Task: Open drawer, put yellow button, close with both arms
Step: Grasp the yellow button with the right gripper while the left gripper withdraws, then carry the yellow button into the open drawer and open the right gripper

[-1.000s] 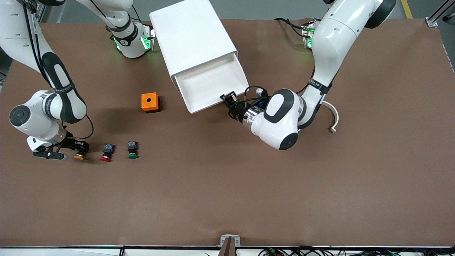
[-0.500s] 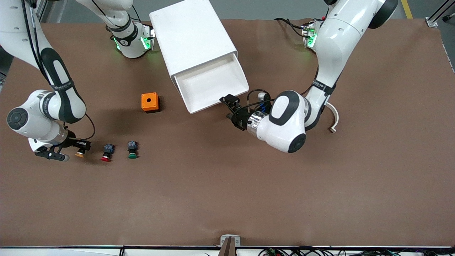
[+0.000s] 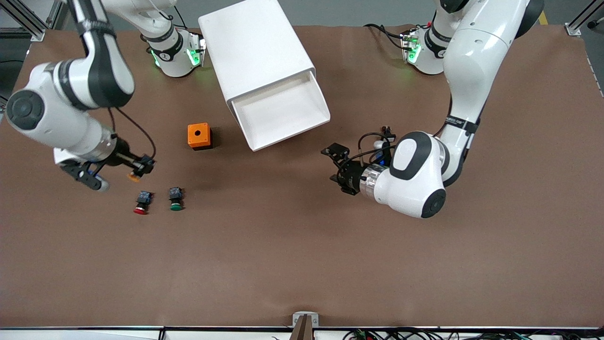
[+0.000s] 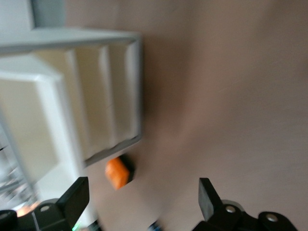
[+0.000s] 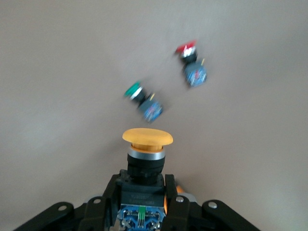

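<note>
My brown table (image 3: 302,264) carries the white cabinet (image 3: 255,52) at top centre, an orange box (image 3: 198,135), red button (image 3: 141,201) and green button (image 3: 176,198) lower down.

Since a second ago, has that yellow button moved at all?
Yes. The right gripper lifted the yellow button off the table, carrying it toward the orange box.

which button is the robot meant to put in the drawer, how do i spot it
Start at the white cabinet with its open drawer. Toward the right arm's end, the right gripper holds the yellow button above the table; its red-capped and green-capped neighbours lie on the table.
</note>
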